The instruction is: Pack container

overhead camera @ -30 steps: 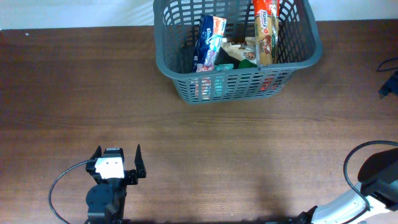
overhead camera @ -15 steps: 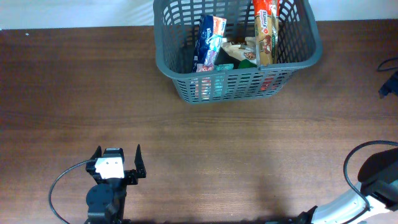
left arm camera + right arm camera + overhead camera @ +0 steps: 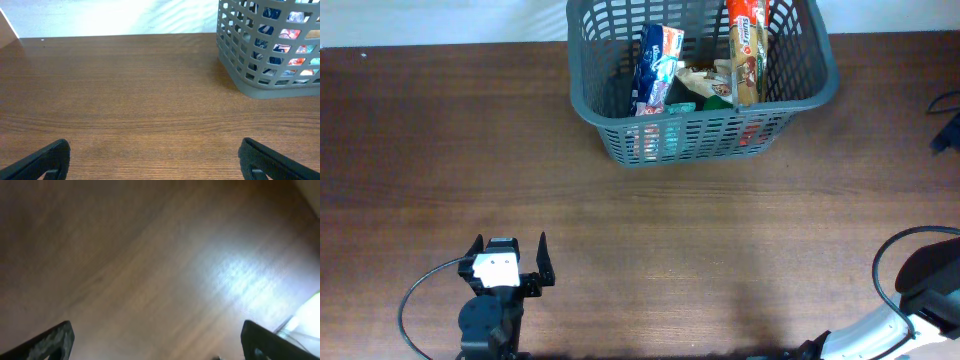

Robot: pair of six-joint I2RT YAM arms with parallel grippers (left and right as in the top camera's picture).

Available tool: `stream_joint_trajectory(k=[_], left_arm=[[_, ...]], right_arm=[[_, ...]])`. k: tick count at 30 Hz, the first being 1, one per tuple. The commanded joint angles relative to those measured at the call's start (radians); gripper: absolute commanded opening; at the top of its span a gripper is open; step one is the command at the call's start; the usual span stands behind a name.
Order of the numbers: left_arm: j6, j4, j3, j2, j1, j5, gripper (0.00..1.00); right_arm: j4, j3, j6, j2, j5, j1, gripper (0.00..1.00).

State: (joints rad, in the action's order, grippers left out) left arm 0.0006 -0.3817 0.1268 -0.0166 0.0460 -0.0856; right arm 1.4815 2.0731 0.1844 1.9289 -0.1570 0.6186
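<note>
The dark grey lattice basket [image 3: 816, 88] stands at the far middle of the wooden table and also shows at the upper right of the left wrist view [image 3: 235, 75]. Inside it stand a blue snack pack [image 3: 653, 68], an orange-and-brown biscuit pack [image 3: 747, 50] and a few smaller packets [image 3: 705, 85]. My left gripper [image 3: 509, 250] is open and empty near the front left edge, far from the basket; its fingertips [image 3: 155, 157] frame bare wood. My right gripper [image 3: 157, 339] is open and empty over blurred bare wood; only its arm [image 3: 910, 310] shows overhead at the front right corner.
A black cable [image 3: 415, 305] loops beside the left arm's base. Another dark cable [image 3: 945, 120] lies at the right edge of the table. The table's far edge meets a white wall [image 3: 100, 17].
</note>
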Motion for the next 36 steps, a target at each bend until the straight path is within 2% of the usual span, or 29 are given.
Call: stream_joint_trajectory(k=[1,9,18,22,36], left_arm=[[0.016,0.000,-0.011,0.011,-0.006,0.003,0.99],[0.016,0.000,-0.011,0.011,-0.006,0.003,0.99],[0.015,0.000,-0.011,0.011,-0.006,0.003,0.99],[0.016,0.000,-0.011,0.011,-0.006,0.003,0.99],[0.015,0.000,-0.011,0.011,-0.006,0.003,0.99]], right_arm=[[-0.066,-0.008,0.008,-0.061,-0.009,-0.011,0.99],[-0.340,-0.008,0.008,-0.233,-0.009,-0.093,0.99],[-0.575,-0.031,-0.003,-0.375,-0.009,-0.232,0.99],[-0.729,-0.160,-0.038,-0.465,-0.010,-0.302,0.99],[-1.290,-0.883,-0.037,-0.931,-0.009,-0.521,0.99]])
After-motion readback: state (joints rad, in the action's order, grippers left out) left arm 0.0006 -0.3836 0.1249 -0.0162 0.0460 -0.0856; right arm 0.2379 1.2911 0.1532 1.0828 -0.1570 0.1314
